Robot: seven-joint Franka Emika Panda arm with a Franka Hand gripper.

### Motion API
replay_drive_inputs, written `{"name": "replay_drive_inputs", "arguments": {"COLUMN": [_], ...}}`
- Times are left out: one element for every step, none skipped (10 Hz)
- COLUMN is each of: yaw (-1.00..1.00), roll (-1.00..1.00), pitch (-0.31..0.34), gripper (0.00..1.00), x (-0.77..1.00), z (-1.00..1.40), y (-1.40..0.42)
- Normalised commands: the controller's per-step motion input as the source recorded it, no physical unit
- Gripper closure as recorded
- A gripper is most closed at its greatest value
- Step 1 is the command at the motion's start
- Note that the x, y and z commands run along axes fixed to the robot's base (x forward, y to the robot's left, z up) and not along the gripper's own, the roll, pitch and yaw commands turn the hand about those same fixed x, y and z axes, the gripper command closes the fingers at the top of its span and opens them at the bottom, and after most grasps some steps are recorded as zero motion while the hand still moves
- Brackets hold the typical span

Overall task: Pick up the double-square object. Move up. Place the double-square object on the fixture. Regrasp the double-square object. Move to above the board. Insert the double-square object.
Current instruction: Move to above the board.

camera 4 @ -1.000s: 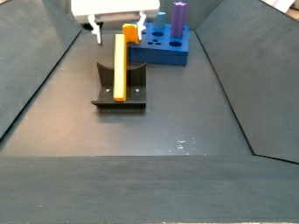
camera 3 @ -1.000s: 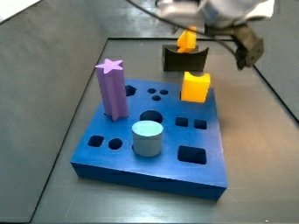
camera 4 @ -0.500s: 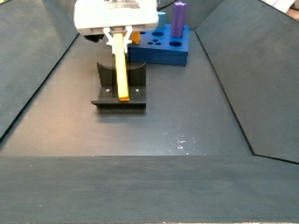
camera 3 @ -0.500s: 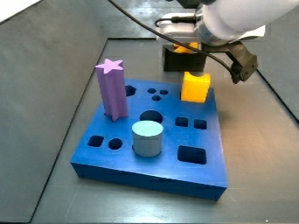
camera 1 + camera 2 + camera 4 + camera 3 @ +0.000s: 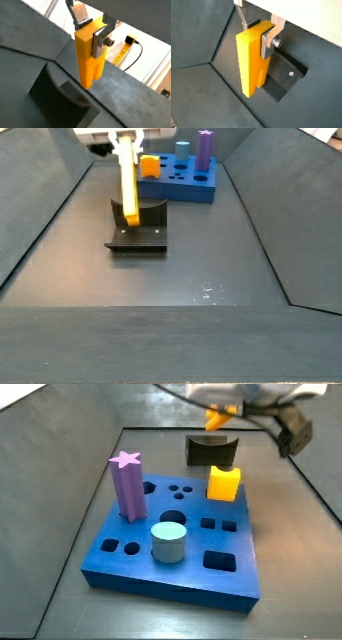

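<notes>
Gripper (image 5: 93,31), jaws clamped on the double-square object (image 5: 89,55), now carries it higher than half a second ago, clear above the fixture (image 5: 138,228), short of the board (image 5: 174,534).

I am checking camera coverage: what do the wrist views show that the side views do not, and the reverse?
Only the wrist views show the fingers clamped on the double-square object close up. Only the side views show the board, its purple star post, pale cylinder and stubby yellow block. Both show the hand, the object and the fixture below it.
</notes>
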Motion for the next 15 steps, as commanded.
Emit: {"name": "replay_drive_inputs", "arguments": {"yaw": [0.11,0.13,0.15,0.16,0.16,0.15,0.14,0.12,0.11,0.09,0.07,-0.07,-0.08,-0.08,-0.07], "roll": [-0.03,-0.04,-0.04,-0.04,-0.04,-0.04,-0.04,-0.04,-0.04,-0.05,-0.05,-1.0,-1.0,-1.0,-1.0], "pitch": [0.182,0.167,0.144,0.12,0.092,0.073,0.052,0.043,0.033,0.029,0.027,-0.093,-0.102,-0.133,-0.147], "gripper": [1.0,1.0,1.0,1.0,1.0,1.0,1.0,1.0,1.0,1.0,1.0,1.0,1.0,1.0,1.0], "x": [0.13,0.13,0.12,0.11,0.1,0.09,0.07,0.05,0.03,0.02,0.01,-0.88,-0.88,-0.97,-1.0], "z": [1.0,1.0,1.0,1.0,1.0,1.0,0.9,0.74,0.58,0.42,0.2,0.3,0.29,0.31,0.29], "y": [-0.03,-0.03,-0.03,-0.03,-0.03,-0.03,-0.03,-0.02,-0.01,-0.01,-0.01,-1.0,-1.0,-1.0,-0.99]}}
